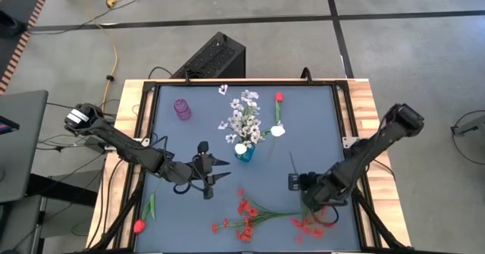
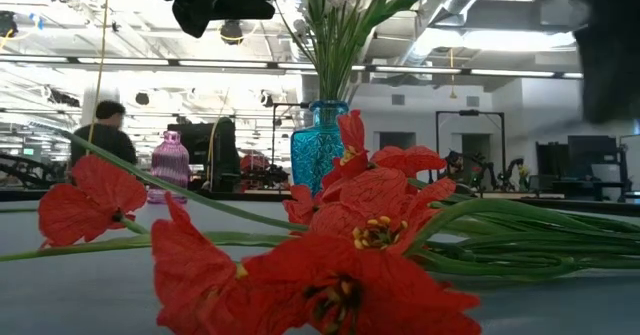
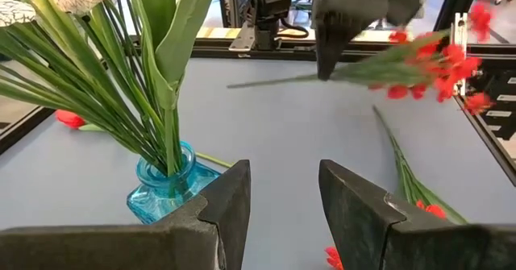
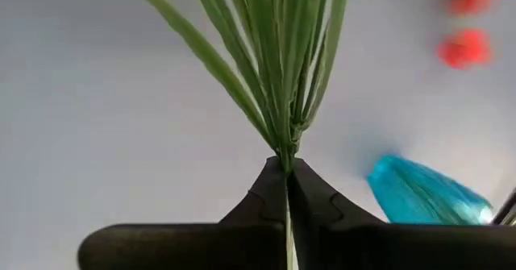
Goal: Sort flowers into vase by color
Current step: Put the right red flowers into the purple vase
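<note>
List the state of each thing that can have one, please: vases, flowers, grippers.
Blue vase: upright, holds white flowers.
Purple vase: upright, empty.
Red spray: lifted, held by stem.
Right gripper: shut on red spray.
Left gripper: open, empty, beside blue vase.
Other red flowers: lying on table.

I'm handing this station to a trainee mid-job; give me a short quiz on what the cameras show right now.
1. True or false: the right claw is shut on a red-bloomed green spray.
2. Which flowers fill the blue glass vase? A red, B white, C none.
3. Fill in: the left claw is ____, near the blue vase.

Key: 1 true; 2 B; 3 open.
</note>
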### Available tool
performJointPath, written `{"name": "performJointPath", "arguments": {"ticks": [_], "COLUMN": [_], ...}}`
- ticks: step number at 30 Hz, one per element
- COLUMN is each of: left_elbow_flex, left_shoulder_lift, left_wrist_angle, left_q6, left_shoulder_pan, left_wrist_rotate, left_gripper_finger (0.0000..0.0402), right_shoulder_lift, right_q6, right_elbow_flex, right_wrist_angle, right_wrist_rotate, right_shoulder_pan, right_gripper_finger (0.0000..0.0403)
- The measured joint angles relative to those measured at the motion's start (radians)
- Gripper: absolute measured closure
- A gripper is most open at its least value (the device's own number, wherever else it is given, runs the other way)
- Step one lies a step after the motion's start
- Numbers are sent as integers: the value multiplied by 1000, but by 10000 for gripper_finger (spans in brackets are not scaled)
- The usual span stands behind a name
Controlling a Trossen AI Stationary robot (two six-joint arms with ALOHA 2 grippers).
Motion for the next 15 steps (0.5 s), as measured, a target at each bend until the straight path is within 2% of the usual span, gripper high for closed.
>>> {"name": "performJointPath", "arguments": {"ticks": [3,6,8,11,15], "left_elbow_flex": [0,0,0,1,0], "left_shoulder_lift": [0,8,29,91,184], "left_wrist_angle": [5,29,75,214,421], "left_q6": [-5,-4,19,91,189], "left_shoulder_pan": [0,0,0,0,-8], "left_wrist_rotate": [0,6,32,120,228], "left_gripper_finger": [263,263,263,263,263], "right_shoulder_lift": [-62,-142,-200,-263,-300], "right_q6": [113,260,412,636,774], "right_elbow_flex": [61,85,78,52,-19], "right_wrist_angle": [25,117,235,397,609], "right_wrist_rotate": [-62,-219,-308,-393,-422], "right_shoulder_pan": [-40,-97,-143,-216,-263], "right_gripper_finger": [380,380,380,380,380]}}
